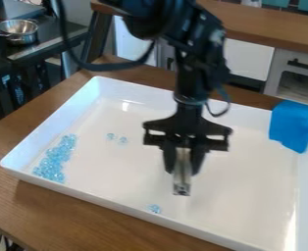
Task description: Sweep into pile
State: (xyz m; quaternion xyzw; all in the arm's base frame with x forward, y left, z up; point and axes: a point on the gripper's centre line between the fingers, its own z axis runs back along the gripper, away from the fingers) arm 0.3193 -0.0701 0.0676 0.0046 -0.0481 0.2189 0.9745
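Observation:
The black gripper (185,171) hangs over the middle of the white tray (245,147), its fingers pointing down and shut on a narrow grey tool (182,179) held upright between them. Whether the tool's lower end touches the tray floor I cannot tell. Light-blue clear beads (54,161) lie in an elongated cluster along the tray's left side. Two small bits, one bead (111,137) and another bead (123,140), lie apart to the right of that cluster. Near the front wall, a small bead group (155,209) sits below and left of the tool.
A blue cloth (294,122) drapes over the tray's right rim. Raised white walls surround the tray on a brown wooden table (58,208). At the back left, a metal pot (17,31) stands on a dark surface; a counter (268,27) with white cabinets runs behind.

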